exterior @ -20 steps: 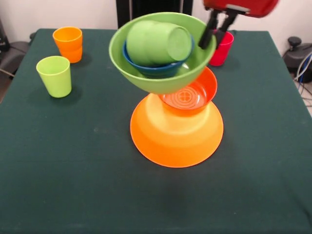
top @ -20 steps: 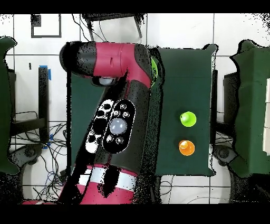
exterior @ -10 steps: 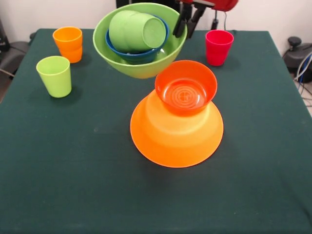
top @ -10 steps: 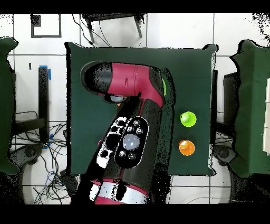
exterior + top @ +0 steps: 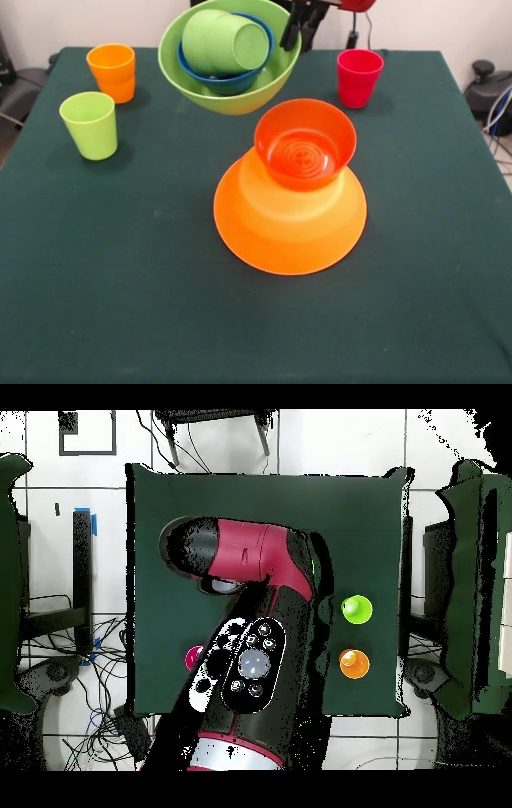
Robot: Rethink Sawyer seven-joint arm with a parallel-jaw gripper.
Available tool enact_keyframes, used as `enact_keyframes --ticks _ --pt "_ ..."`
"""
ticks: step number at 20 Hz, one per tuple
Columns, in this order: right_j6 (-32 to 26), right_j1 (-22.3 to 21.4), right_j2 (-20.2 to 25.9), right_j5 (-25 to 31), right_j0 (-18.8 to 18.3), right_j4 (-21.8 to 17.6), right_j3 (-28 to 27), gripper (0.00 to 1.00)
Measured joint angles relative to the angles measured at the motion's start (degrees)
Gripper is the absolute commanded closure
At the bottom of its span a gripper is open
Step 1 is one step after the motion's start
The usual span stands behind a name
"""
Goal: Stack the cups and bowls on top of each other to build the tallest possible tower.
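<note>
1. Tabletop [image 5: 120,320]: covered with dark green cloth, evenly lit.
2. Wall [image 5: 72,20] behind: plain, pale.
3. Floor [image 5: 340,444]: white tiles with dark joints, seen from overhead.
4. Cables [image 5: 498,112] beside the tabletop edge; more cables [image 5: 95,674] loose on the floor.

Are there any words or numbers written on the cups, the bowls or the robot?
None can be read.
The cups, such as the red cup and orange cup, are plain.
The bowls are plain too; the small orange bowl only has moulded rings inside, not letters.
The arm has round buttons, but any marks on them are too small to read.
</note>
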Motion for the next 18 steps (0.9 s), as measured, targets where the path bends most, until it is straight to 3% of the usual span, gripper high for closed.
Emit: enact_keyframes --ticks 18 --pt "0.0 -0.5 1.4 -5.2 0.3 0.0 0.6 1.00"
